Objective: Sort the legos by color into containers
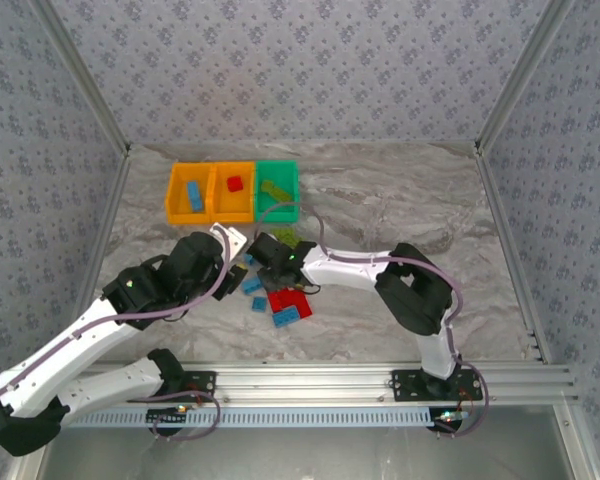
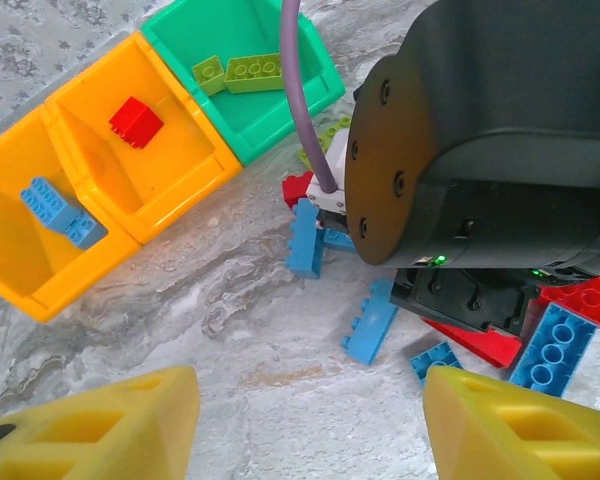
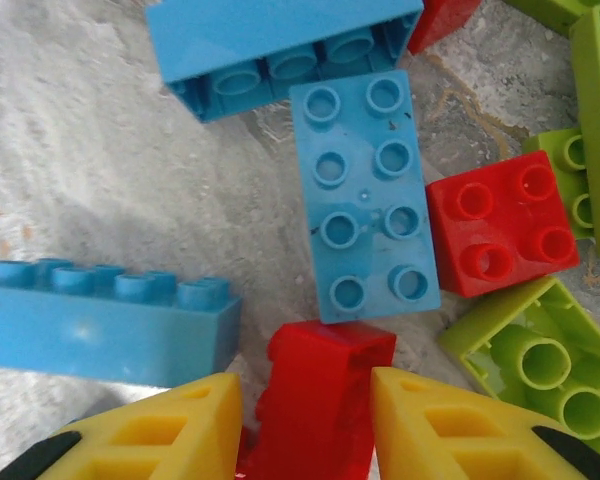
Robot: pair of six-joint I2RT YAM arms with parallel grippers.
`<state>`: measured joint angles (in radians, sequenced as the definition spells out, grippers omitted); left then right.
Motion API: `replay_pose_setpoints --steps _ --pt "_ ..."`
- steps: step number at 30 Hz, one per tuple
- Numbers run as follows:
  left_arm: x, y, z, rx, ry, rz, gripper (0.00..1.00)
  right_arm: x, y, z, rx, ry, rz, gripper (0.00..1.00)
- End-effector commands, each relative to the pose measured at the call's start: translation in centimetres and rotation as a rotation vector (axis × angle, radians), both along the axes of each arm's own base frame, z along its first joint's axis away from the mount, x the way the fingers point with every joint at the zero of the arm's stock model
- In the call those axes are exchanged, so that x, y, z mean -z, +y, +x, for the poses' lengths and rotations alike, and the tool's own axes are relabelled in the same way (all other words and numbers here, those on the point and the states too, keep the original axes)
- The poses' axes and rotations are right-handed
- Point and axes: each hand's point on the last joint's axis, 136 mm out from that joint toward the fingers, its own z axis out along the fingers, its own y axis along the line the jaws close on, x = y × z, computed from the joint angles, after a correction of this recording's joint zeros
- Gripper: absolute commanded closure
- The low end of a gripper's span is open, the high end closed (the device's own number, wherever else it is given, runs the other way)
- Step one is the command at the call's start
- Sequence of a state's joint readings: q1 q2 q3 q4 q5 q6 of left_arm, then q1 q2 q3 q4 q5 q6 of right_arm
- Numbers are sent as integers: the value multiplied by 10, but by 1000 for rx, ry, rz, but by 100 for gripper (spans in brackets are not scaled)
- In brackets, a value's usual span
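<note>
R claw (image 3: 302,388) open around red lego (image 3: 325,365); L claw (image 2: 308,380) open.

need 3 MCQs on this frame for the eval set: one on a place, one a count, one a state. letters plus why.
1. Which bin holds the red cube?
A) left bin
B) middle bin
C) green bin

2. How many lime bricks lie in the green bin?
A) none
B) two
C) five

3. What sits between the fingers of the right gripper?
A) a red brick
B) a blue brick
C) nothing

Key:
1 B: the left wrist view shows the red cube in the orange bin right beside the green one.
2 B: one short and one long lime brick lie on the green bin's floor.
3 A: the right wrist view shows both yellow fingers open on either side of the red brick.
</note>
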<state>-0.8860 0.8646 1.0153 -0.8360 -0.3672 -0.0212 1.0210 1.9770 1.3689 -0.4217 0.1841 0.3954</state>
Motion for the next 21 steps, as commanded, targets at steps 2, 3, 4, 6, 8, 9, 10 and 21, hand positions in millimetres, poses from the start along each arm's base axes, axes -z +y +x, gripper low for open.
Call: replay_pose_setpoints --steps 2,3,4,6,8,9,10,21 --pt "3 11 1 -24 -24 49 38 17 -16 -3 9 18 -118 59" --pt "3 11 1 -24 -24 50 39 19 -17 -3 13 20 -123 59" --pt "3 11 1 -24 -26 50 39 21 -20 -4 19 24 -132 59" --pt "3 11 2 -26 -25 53 38 25 -25 -5 29 25 -150 58" --pt "4 11 2 -26 -24 56 38 27 -28 -5 38 30 -157 58" --pt "5 11 2 -27 -24 60 38 28 -28 -5 41 31 -158 58" --pt "6 12 2 -30 -23 63 38 27 -28 -5 42 31 -160 58" --pt "7 14 3 -39 -22 70 38 22 -31 -4 77 43 -145 51"
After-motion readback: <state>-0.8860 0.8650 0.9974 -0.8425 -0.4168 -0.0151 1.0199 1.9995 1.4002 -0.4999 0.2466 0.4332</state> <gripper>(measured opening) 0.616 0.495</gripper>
